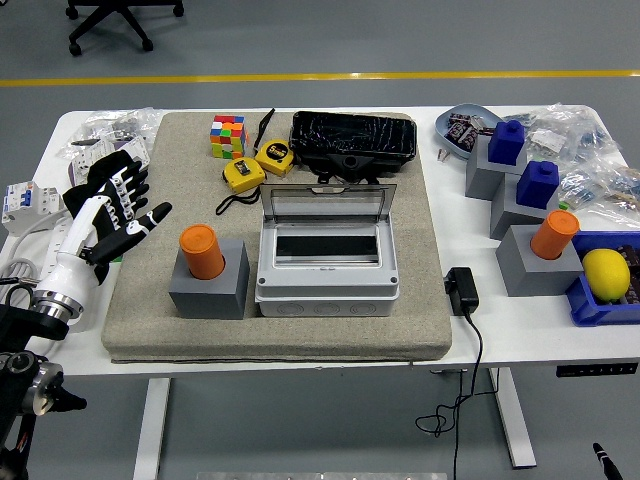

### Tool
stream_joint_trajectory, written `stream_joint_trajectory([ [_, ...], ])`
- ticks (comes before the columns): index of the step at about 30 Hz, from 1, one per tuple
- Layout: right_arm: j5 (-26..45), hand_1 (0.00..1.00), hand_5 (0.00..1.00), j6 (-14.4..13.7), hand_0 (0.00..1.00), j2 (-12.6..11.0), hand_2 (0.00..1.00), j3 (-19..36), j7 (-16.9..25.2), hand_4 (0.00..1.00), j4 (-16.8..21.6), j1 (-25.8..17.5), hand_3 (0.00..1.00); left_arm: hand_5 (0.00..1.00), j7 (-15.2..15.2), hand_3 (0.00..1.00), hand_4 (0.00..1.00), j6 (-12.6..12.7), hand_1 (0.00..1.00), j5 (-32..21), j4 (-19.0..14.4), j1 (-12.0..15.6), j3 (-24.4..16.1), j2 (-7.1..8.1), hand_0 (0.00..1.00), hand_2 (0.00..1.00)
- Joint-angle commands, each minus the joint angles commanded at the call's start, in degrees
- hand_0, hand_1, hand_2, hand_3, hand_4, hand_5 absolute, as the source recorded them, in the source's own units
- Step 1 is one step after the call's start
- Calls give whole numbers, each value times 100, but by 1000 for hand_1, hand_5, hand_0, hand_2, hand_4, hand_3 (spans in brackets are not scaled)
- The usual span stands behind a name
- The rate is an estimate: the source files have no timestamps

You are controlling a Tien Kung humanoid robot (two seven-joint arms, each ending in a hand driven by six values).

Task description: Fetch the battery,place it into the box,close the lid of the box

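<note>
An orange cylindrical battery (203,250) stands upright in a grey block holder (210,288) at the left of the beige mat. Just right of it sits the grey box (328,268). Its clear lid (328,204) is raised at the back and the inside is open. My left hand (112,208) hovers over the mat's left edge, left of the battery and apart from it, with the fingers spread and holding nothing. Of my right arm only a dark tip (600,458) shows at the bottom right corner.
A second orange cylinder (555,234) stands on a grey block at the right, with blue pieces (541,183) on grey blocks behind it. A lemon (606,274) lies in a blue bin. A black adapter (461,290), a colour cube (228,135), yellow tape measures (243,175) and a black case (352,143) lie around the box.
</note>
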Motion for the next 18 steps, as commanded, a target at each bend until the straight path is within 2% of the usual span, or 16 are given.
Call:
stream_joint_trajectory([
  [8, 53, 852, 998, 1, 953, 4, 795, -45, 6, 998, 0, 9, 806, 419, -50, 998, 998, -152, 998, -800, 3, 16, 217, -28, 998, 998],
  [9, 53, 853, 998, 1, 953, 3, 795, -44, 5, 998, 0, 13, 806, 454, -49, 998, 998, -167, 998, -880, -5, 20, 253, -29, 988, 998],
  [14, 64, 853, 998, 2, 953, 0, 795, -52, 8, 998, 0, 19, 806, 454, -44, 998, 998, -152, 998, -977, -18, 34, 381, -49, 988, 998],
  [15, 64, 853, 998, 3, 953, -1, 795, -53, 8, 998, 0, 20, 806, 421, -32, 998, 998, -124, 998, -956, -13, 38, 412, -48, 978, 998],
  [18, 65, 853, 998, 4, 953, 2, 795, -50, 9, 998, 0, 20, 806, 421, -11, 998, 998, -68, 998, -853, -8, 54, 477, -42, 978, 998],
])
